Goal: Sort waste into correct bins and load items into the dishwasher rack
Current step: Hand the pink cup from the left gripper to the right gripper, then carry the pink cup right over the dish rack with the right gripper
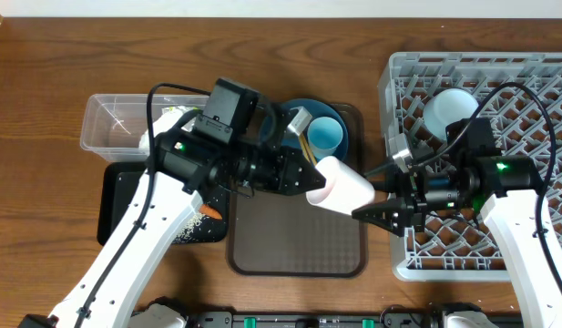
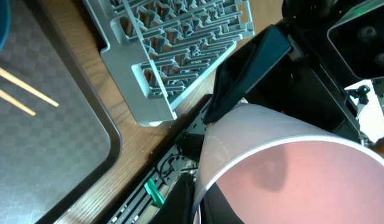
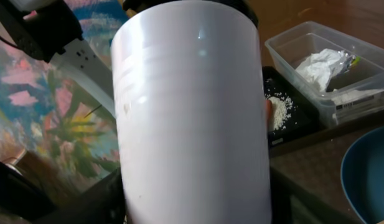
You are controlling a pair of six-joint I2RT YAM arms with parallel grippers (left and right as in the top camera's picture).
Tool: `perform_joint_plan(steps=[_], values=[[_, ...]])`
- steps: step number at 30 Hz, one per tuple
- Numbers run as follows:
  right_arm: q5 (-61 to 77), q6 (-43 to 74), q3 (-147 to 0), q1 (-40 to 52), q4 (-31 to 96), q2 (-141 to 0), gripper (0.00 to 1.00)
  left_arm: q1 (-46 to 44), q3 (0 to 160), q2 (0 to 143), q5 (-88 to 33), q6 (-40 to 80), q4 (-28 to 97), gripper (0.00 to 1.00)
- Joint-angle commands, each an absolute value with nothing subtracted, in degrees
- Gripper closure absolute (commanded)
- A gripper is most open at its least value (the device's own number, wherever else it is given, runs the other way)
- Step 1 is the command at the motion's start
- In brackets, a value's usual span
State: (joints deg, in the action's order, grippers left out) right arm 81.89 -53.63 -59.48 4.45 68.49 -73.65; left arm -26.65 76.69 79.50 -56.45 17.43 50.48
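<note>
Pink cup [image 1: 342, 189]. Pinched at the mouth end by the shut left gripper [image 1: 310, 179]. Flanked at the base end by the right gripper [image 1: 370, 199], with one finger on either side of the wall. Cannot tell whether pressing on it or only just beside it. Hangs on its side in mid-air between the two arms, over the right edge of the brown tray [image 1: 299, 246] and short of the rack [image 1: 536, 73]. Looks like a handover on the way to the rack.

Could drop if released by the left before being firmly gripped by the right. Smooth wall, so likely to slip from a light or off-centre squeeze. Could twist loose if pulled from both ends at once. Would land on the tray or table, perhaps rolling toward the blue cup [image 1: 326, 135] and chopsticks [image 2: 23, 93]. Might also catch on the rack wall if carried across too low.
</note>
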Motion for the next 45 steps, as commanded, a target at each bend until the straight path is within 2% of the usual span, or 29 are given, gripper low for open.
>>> perform_joint_plan(steps=[1, 2, 4, 9, 22, 23, 25, 32, 35, 40, 45], values=[[85.76, -54.46, -59.42, 3.27, 68.49, -73.38, 0.39, -26.83, 76.6, 79.85, -54.5, 16.12, 50.54, 0.92], [85.78, -54.46, -59.42, 3.27, 68.51, -73.38, 0.42, -26.83, 76.6, 79.85, -53.82, 16.12, 50.54, 0.88], [85.69, -54.46, -59.42, 3.22, 68.49, -73.38, 0.47, -26.83, 76.6, 79.85, -52.07, 16.14, 50.61, 0.86], [85.03, -54.43, -59.42, 1.65, 68.53, -73.38, 0.52, -26.83, 76.6, 79.85, -47.81, 16.14, 52.66, 0.84], [81.54, -53.6, -59.42, -0.19, 68.51, -73.38, 0.53, -26.83, 76.6, 79.85, -41.12, 16.14, 55.88, 0.83], [81.41, -53.58, -59.44, -0.34, 68.51, -73.38, 0.53, -26.83, 76.6, 79.85, -40.27, 16.12, 56.1, 0.76], [81.17, -53.08, -59.46, -0.8, 68.49, -73.38, 0.53, -26.83, 76.6, 79.85, -38.13, 16.12, 56.49, 0.74], [78.26, -48.93, -59.81, -3.92, 68.01, -73.38, 0.57, -26.83, 76.6, 79.85, -30.65, 16.14, 57.65, 0.73], [75.79, -45.36, -59.92, -5.63, 66.76, -73.38, 0.63, -26.83, 76.6, 79.85, -28.84, 16.12, 57.67, 0.62], [69.08, -33.65, -59.92, -8.34, 62.17, -73.38, 0.76, -26.83, 76.6, 79.85, -28.86, 16.12, 57.65, 0.27], [55.13, -12.67, -59.96, -11.03, 54.85, -73.38, 0.79, -26.83, 76.6, 79.83, -28.86, 16.12, 57.65, 0.09]])
